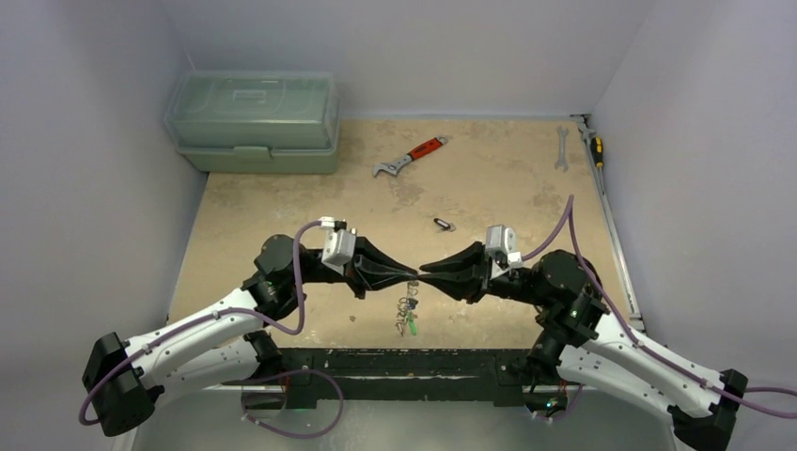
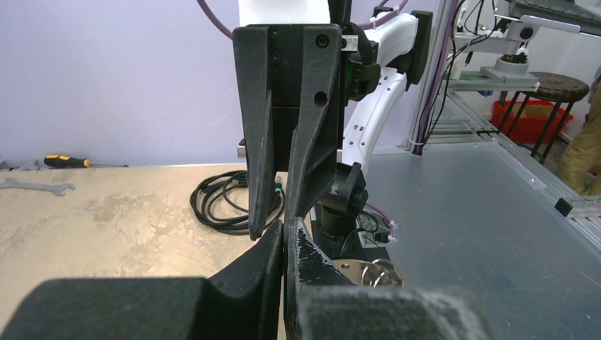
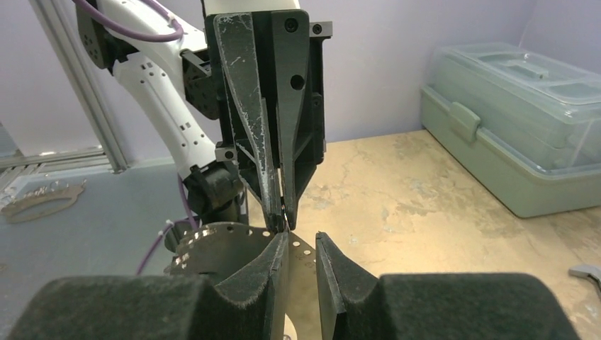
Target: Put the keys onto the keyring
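My left gripper [image 1: 414,273] and right gripper [image 1: 425,271] meet tip to tip above the near middle of the table. The left gripper [image 2: 285,230] is shut, its jaws pinched on the thin keyring [image 1: 414,283], which hardly shows. A bunch of keys [image 1: 408,315] with a green tag hangs just below the tips. The right gripper [image 3: 302,237] is mostly shut, its jaws a small gap apart right at the left gripper's tips [image 3: 280,212]. One loose key with a black tag [image 1: 444,225] lies on the table beyond the grippers.
A red-handled wrench [image 1: 411,158] lies at the far middle. A silver spanner [image 1: 562,148] and a screwdriver [image 1: 594,146] lie at the far right. A green toolbox [image 1: 254,122] stands at the far left. A black cable coil [image 2: 220,202] lies near the right arm's base.
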Controlling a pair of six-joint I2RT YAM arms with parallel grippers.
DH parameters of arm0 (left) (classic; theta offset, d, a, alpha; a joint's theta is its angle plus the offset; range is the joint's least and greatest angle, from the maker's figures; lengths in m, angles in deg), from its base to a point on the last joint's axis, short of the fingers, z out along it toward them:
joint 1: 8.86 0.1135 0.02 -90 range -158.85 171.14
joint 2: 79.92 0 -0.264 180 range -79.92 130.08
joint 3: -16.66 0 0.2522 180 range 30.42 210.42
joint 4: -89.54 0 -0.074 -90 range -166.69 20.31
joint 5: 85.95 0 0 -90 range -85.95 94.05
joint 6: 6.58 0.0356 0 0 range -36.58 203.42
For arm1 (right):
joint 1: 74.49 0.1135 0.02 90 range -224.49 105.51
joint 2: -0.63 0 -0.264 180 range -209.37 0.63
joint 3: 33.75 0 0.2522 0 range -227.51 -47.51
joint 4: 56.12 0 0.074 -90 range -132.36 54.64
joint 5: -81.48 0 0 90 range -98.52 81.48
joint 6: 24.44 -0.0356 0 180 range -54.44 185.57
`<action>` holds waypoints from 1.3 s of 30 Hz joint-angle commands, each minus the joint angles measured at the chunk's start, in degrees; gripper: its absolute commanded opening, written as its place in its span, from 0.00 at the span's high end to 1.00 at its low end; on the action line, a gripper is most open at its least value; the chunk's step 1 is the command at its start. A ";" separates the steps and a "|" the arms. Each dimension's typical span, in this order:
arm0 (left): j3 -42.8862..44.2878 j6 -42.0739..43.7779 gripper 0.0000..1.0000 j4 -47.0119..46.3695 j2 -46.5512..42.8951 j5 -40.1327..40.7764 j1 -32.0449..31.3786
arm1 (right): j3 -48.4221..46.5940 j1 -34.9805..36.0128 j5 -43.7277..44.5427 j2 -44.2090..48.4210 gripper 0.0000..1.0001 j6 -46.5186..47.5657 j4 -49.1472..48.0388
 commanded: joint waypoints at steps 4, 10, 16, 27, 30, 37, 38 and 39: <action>-1.68 -4.27 1.00 -13.59 -0.24 3.05 -0.08 | -2.14 -0.04 -4.07 -0.38 0.75 -1.74 -3.17; -2.02 -3.98 1.00 -13.62 -0.37 4.26 -0.08 | -1.32 -0.04 -1.05 2.74 0.68 -2.28 -1.46; -3.40 -7.13 1.00 -19.44 0.57 4.98 -0.08 | -0.41 -0.04 -1.91 2.62 0.71 -3.66 -4.63; -7.73 -17.61 1.00 -39.74 4.75 7.87 -0.08 | -0.45 -0.04 0.06 0.09 0.73 -5.22 -8.92; -8.91 -20.16 1.00 -45.37 5.82 9.64 -0.08 | -0.07 -0.02 1.46 -0.24 0.75 -5.87 -9.50; -9.14 -21.30 1.00 -49.44 7.71 11.16 -0.08 | 1.69 0.01 0.65 -2.16 0.77 -9.73 -14.93; -9.13 -21.36 1.00 -49.83 7.97 11.16 -0.08 | 1.57 -0.03 0.29 -2.65 0.77 -9.98 -15.27; -9.19 -21.60 1.00 -50.38 8.30 11.26 -0.08 | 1.60 0.03 0.10 -3.02 0.77 -10.20 -15.89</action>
